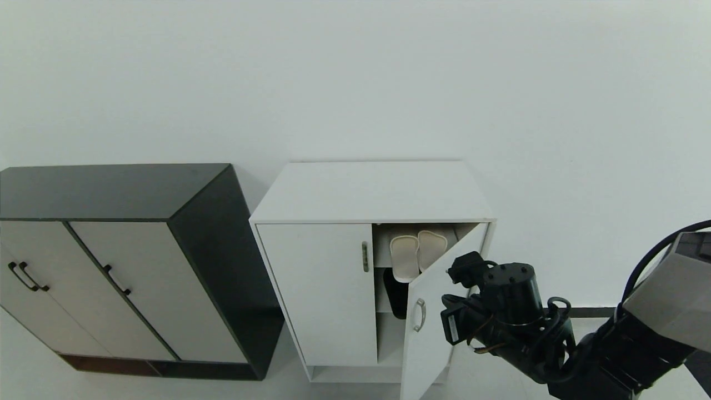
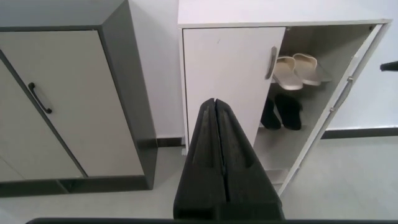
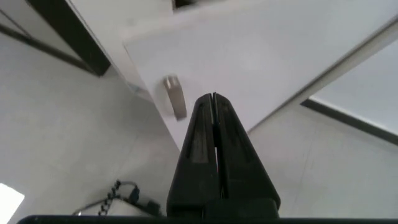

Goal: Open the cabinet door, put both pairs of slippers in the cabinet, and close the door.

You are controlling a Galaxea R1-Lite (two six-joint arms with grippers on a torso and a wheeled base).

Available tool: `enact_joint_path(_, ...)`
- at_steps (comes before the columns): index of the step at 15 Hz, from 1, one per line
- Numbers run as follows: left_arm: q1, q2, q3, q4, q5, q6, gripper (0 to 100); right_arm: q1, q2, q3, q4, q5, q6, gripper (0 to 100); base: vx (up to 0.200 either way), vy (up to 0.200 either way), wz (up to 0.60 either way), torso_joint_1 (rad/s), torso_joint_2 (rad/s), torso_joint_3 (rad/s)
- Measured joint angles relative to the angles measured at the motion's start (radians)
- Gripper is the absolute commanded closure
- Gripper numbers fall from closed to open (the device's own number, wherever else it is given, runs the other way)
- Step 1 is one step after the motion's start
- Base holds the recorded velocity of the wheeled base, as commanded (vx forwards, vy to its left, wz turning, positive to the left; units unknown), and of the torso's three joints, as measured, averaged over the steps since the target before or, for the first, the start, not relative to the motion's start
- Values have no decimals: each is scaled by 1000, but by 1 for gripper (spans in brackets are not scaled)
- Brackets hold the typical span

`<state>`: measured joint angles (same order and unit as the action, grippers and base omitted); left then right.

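Both pairs are inside the white cabinet (image 1: pixel 372 191): the white slippers (image 1: pixel 416 253) on its upper shelf, the black slippers (image 1: pixel 395 294) on the shelf below. Its right door (image 1: pixel 430 333) stands partly open, its left door is shut. Judged step: closing the door. The right gripper (image 3: pixel 213 99) has its fingers pressed together with nothing between them. It sits at the outer face of the open door, just beside the door handle (image 3: pixel 176 96); contact with the panel cannot be told. The left gripper (image 2: pixel 214 102), also closed and empty, hangs well out in front of the cabinet's shut door. Risks as judged: 1) a push with the narrow closed tip may slide across the smooth panel and off its free edge, leaving the door ajar. 2) The tip may snag the handle and drag the door outward instead. 3) The white slippers lie near the shelf's front edge; if a heel overhangs, the door stops on it or knocks the slipper askew. 4) A hard shove may make the door rebound open. The dark cabinet (image 1: pixel 111 191) beside the white one is not involved.
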<state>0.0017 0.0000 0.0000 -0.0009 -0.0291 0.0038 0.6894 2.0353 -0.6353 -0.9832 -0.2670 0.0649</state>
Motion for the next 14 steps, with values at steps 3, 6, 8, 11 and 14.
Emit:
enact_joint_path(3, 0, 0, 0, 0, 0, 0, 100, 1, 5, 13, -7, 2, 0, 100, 0, 0, 0, 0, 0, 0)
enact_joint_path(6, 0, 0, 0, 0, 0, -1, 100, -8, 39, -25, -17, 1, 1, 100, 0, 0, 0, 0, 0, 0)
enact_joint_path(8, -1, 0, 0, 0, 0, -1, 100, -18, 75, -64, -29, 3, 1, 100, 0, 0, 0, 0, 0, 0)
enact_joint_path(11, 0, 0, 0, 0, 0, 0, 100, -22, 122, -106, -29, 3, 2, 100, 0, 0, 0, 0, 0, 0)
enact_joint_path(14, 0, 0, 0, 0, 0, -1, 100, -25, 172, -163, -29, 3, 3, 100, 0, 0, 0, 0, 0, 0)
